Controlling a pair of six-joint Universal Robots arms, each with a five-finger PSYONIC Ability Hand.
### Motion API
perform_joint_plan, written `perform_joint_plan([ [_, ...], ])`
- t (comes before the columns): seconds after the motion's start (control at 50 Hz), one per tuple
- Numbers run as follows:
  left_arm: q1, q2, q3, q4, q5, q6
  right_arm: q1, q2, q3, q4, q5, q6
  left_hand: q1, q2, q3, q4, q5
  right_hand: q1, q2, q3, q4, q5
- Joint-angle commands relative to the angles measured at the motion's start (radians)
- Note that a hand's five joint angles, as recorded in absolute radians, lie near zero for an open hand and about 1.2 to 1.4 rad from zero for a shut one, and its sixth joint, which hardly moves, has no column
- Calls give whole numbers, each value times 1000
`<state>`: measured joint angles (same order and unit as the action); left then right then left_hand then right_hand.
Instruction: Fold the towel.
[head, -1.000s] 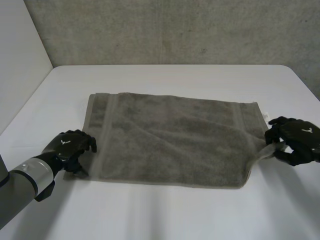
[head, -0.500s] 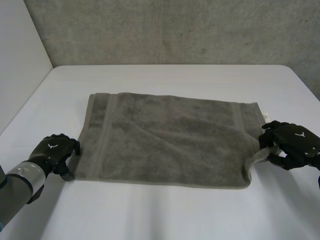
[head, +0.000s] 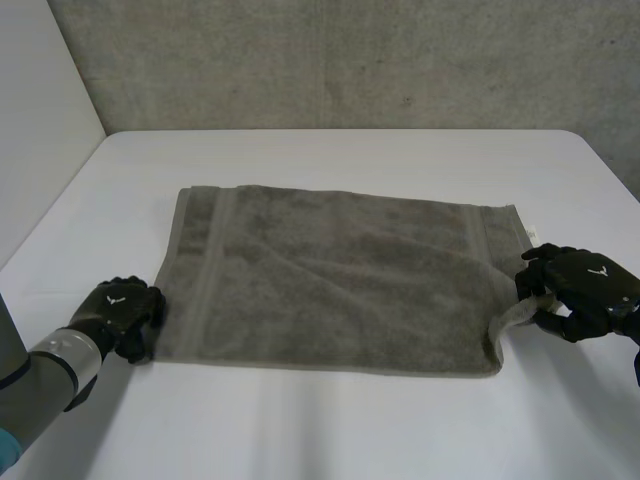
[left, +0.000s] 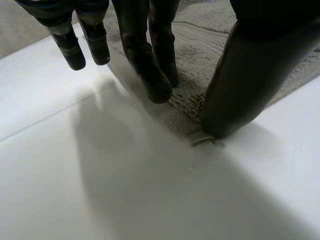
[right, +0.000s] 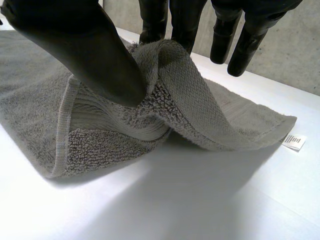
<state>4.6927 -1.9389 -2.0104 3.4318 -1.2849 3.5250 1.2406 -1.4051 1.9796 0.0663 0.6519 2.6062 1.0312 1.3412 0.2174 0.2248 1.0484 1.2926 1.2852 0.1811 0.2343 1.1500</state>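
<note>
Head view: one grey rectangular terry towel (head: 340, 280) lies on the white surface (head: 330, 430), long axis running side to side between two robot hands. The left robot hand (head: 122, 310) presses straight fingers (left: 146, 65) on its near-left corner; the right robot hand (head: 585, 290) pinches the lifted right edge.

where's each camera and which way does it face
Head view: behind and between the arms, looking down at the white table and grey-brown terry towel; shows black left hand, right hand, grey left forearm.
Left wrist view: on the left wrist, looking along the palm at the towel's corner under its straight fingers and thumb.
Right wrist view: on the right wrist, facing a towel fold pinched by its thumb.
Shared: the towel in all; the pinched fold in head and right wrist views.
</note>
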Motion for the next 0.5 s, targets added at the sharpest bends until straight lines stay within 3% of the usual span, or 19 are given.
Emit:
perform_joint_plan([
  [0.02,-2,52,2,3,-2,-6,-1,0,1,0,0,0,365,55,-43,-50,173,104,111,-7,-60,72],
  [0.34,-19,87,-8,-11,7,-17,-20,-1,-7,9,-5,3,365,55,-43,-50,173,104,111,-7,-60,72],
  [0.5,-17,195,-39,-28,10,-18,-81,-41,-8,55,-37,2,365,55,-43,-50,173,104,111,-7,-60,72],
])
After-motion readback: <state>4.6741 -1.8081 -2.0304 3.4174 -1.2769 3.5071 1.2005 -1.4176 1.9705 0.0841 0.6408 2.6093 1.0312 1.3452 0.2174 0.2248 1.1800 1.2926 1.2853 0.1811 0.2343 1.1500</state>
